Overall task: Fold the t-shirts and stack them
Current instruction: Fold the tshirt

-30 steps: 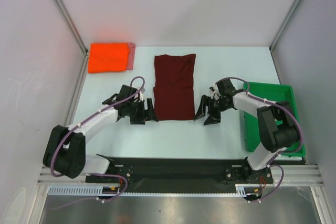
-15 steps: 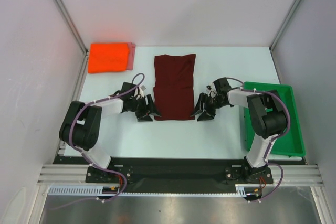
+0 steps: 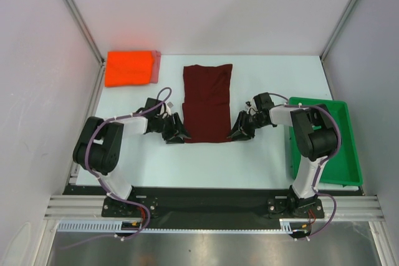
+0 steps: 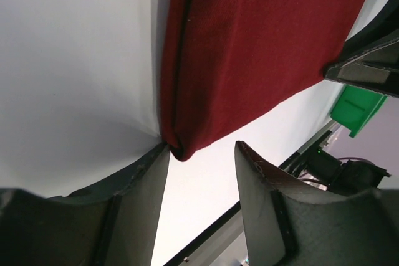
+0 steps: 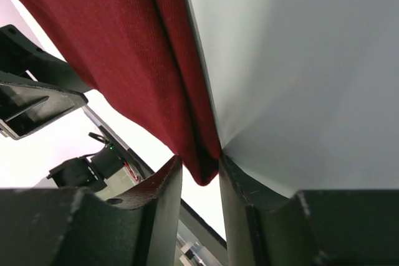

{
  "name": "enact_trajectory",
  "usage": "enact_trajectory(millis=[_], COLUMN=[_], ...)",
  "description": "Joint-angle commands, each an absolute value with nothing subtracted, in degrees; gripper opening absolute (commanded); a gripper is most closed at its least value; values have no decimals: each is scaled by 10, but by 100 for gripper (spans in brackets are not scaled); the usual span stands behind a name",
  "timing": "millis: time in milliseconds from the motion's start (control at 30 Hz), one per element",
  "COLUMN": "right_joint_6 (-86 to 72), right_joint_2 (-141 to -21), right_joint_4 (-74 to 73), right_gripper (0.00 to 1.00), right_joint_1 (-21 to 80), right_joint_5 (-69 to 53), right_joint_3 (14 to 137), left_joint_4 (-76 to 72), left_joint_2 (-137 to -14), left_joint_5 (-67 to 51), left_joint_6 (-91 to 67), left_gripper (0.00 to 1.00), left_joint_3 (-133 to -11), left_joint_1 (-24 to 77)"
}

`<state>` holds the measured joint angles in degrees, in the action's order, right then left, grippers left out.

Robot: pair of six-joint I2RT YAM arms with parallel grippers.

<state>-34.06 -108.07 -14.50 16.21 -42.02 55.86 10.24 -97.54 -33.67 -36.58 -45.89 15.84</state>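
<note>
The dark maroon t-shirt [image 3: 207, 104] lies folded into a long strip in the middle of the table. My left gripper [image 3: 179, 133] sits low at the strip's near left corner. In the left wrist view [image 4: 202, 151] its jaws stand apart, with the shirt [image 4: 249, 48] corner touching only the left finger [image 4: 140, 175]. My right gripper [image 3: 235, 131] sits at the near right corner. In the right wrist view [image 5: 199, 163] its jaws are closing around the shirt [image 5: 118, 42] corner. The folded orange-red t-shirt [image 3: 129, 68] lies at the far left on a pinkish one [image 3: 156, 66].
A green plastic tray [image 3: 346, 129] stands at the right edge, beside the right arm. White walls and metal frame posts close in the table's back and sides. The black base rail runs along the near edge.
Both grippers have moved inward and lower, onto the near corners of the maroon strip. The right jaws are closing on their corner. The shirts have not moved.
</note>
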Motion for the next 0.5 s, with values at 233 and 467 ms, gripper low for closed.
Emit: enact_trajectory(millis=[233, 467], right_joint_6=[-332, -330], right_joint_2=[-1109, -1090], right_joint_4=[-129, -145], right_gripper=[32, 0], right_joint_1=[179, 182], right_joint_5=[-363, -344], right_joint_3=[548, 546], left_joint_4=[107, 130], left_joint_2=[-1030, -1025], left_joint_5=[-279, -252], left_joint_6=[-353, -337], left_gripper=[43, 0], left_joint_3=[-454, -459], left_joint_1=[157, 158])
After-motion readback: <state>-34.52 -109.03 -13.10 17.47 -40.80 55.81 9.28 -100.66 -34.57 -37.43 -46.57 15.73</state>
